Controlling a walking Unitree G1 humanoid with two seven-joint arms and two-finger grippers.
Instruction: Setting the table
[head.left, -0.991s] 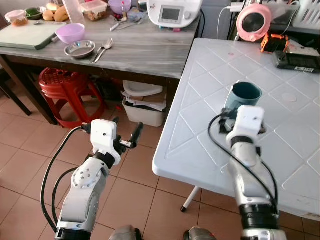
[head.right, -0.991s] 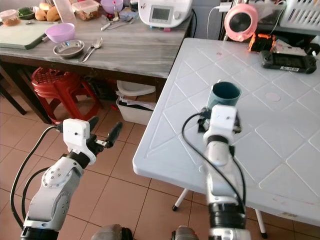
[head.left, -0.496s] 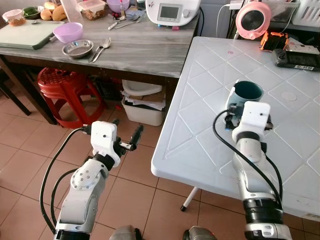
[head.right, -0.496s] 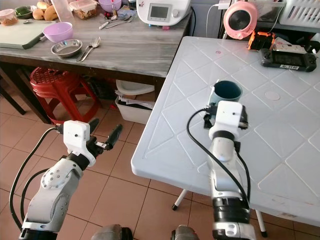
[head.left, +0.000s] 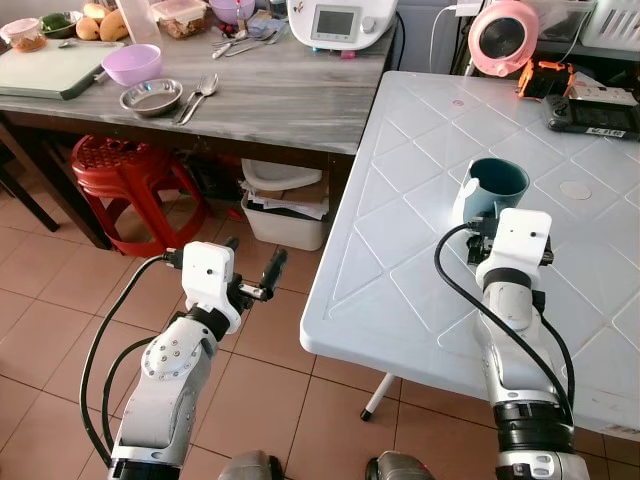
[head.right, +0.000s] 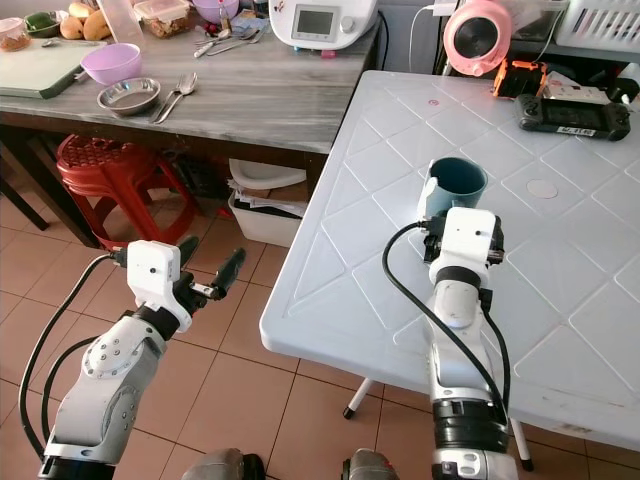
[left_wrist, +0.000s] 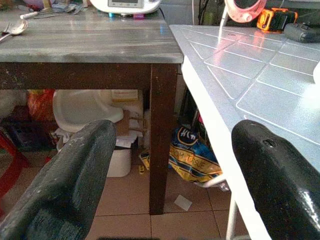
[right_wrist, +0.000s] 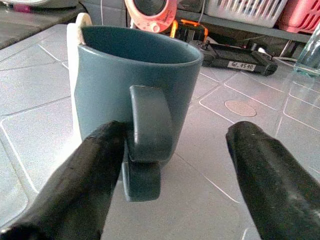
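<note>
Right gripper (right_wrist: 170, 165) sits at the teal mug (right_wrist: 132, 95) on the white plastic table (head.left: 420, 250), fingers spread wide. The mug's handle (right_wrist: 148, 132) faces the wrist camera and lies between the two fingers; one finger (right_wrist: 82, 180) looks to be touching or just beside the handle, can't tell which. The other finger (right_wrist: 272, 180) is apart from the mug. Not clamped, nothing gripped.

Mug stands upright near the middle of the table, with something white (right_wrist: 75, 60) against its left side, can't tell what it is.

Left gripper (head.left: 252, 272) hangs off the table's edge over the tiled floor (head.left: 60, 300), fingers apart, holding nothing. Its wrist view looks between the fingers at the wooden table's leg (left_wrist: 162, 135) and the white table's rim.

On the wooden table (head.left: 290, 100): purple bowl (head.left: 133, 63), steel dish (head.left: 151, 96), spoons (head.left: 197, 92), white appliance (head.left: 342, 20). Red stool (head.left: 125, 170) stands under it.
</note>
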